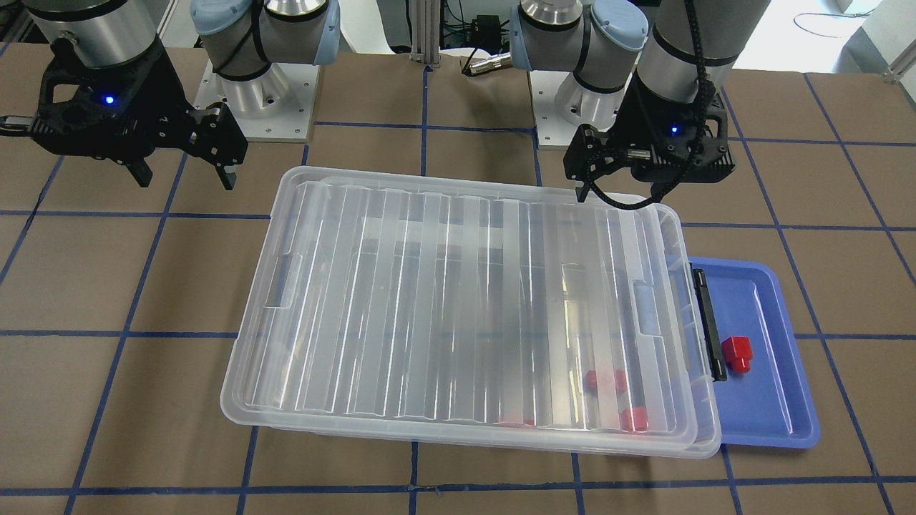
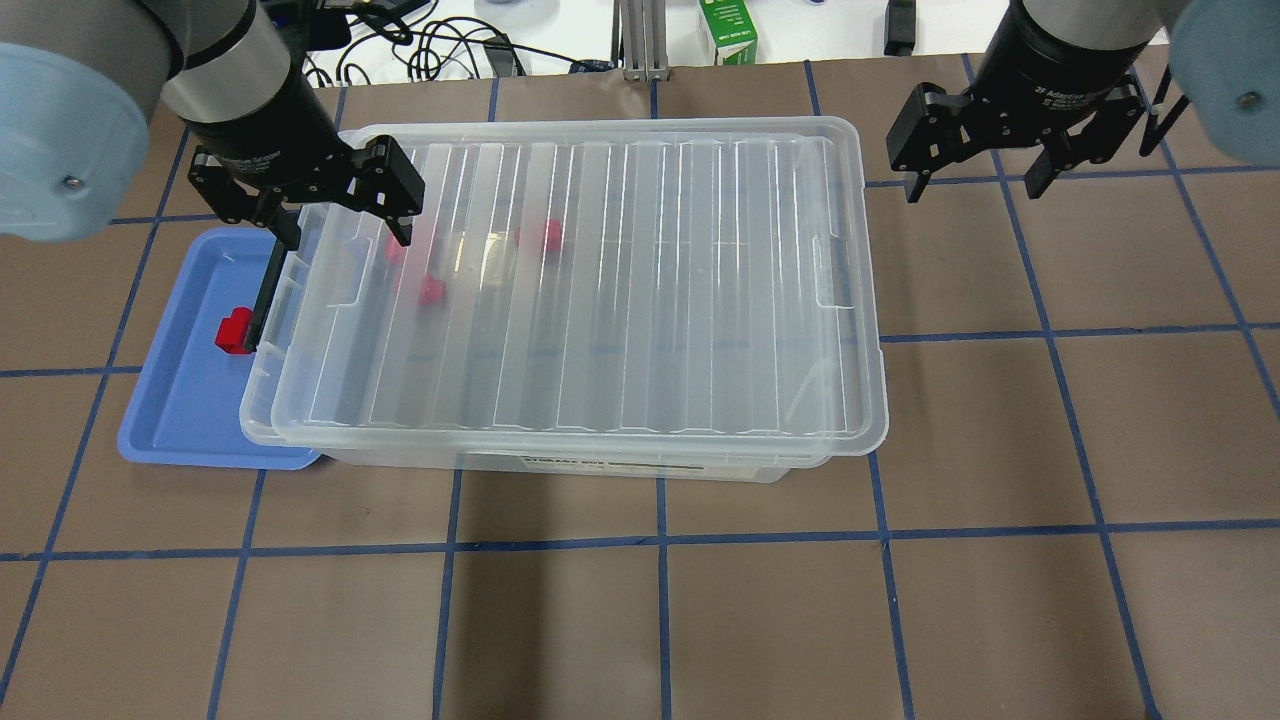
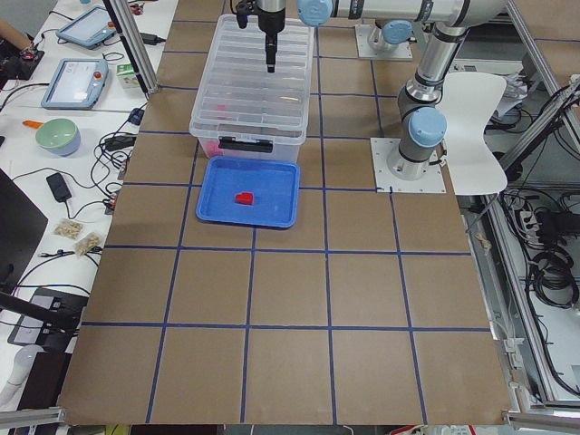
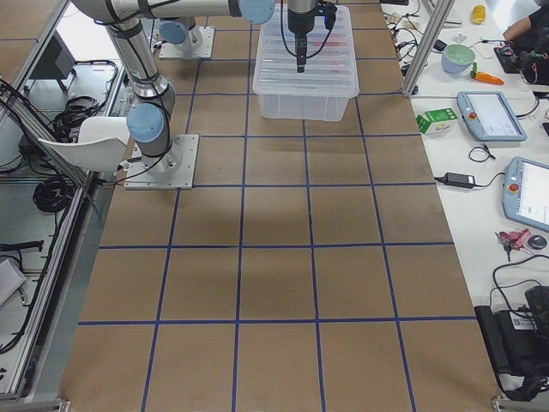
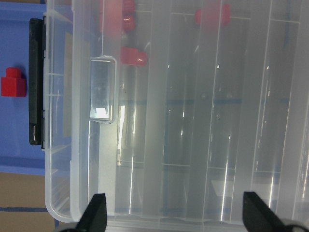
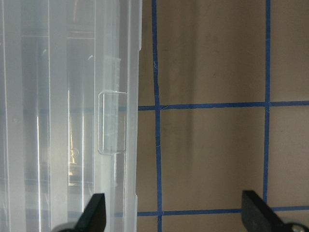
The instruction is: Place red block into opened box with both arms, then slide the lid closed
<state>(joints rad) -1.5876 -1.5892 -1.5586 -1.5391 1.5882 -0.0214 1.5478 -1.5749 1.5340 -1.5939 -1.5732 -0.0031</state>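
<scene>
- Overhead exterior view: the lid (image 2: 600, 280) lies flat on the box (image 2: 560, 466), shifted a little toward the robot's right. A narrow strip at the box's black-bar end is left uncovered.
- The red block (image 2: 235, 332) sits on the blue tray (image 2: 180, 420), outside the box. It is just beside the black bar (image 2: 262, 300) but apart from it.
- Blurred red shapes (image 2: 431, 290) show through the lid near that end. They seem to be three similar pieces, though the ribs smear them too much for a sure count.
- Left gripper (image 2: 348, 238) hangs over the lid's far corner at the tray end, fingers spread wide with nothing between them.
- Right gripper (image 2: 973, 190) hovers over the table (image 2: 1000, 420) just beyond the box's other end. It is clear of the lid, likewise wide apart and empty.
</scene>
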